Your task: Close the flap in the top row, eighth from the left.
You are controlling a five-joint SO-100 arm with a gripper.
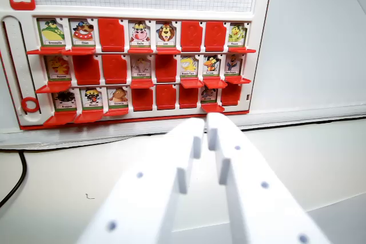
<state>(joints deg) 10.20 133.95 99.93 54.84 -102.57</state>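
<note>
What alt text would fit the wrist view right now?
White plastic gripper, jaws nearly together and holding nothing, points at a red-and-white flap game board standing ahead. The top row's eighth flap is still open, showing an animal card.

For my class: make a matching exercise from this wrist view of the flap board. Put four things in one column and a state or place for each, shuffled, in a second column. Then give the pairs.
Things:
1. top row, eighth flap
2. top row, third flap
3. gripper
4. red ring

States or places:
A. closed, plain red
B. on the slider track at the board's left edge
C. open, picture showing
D. below the board, jaws nearly together

Pairs: 1-C, 2-A, 3-D, 4-B
</note>
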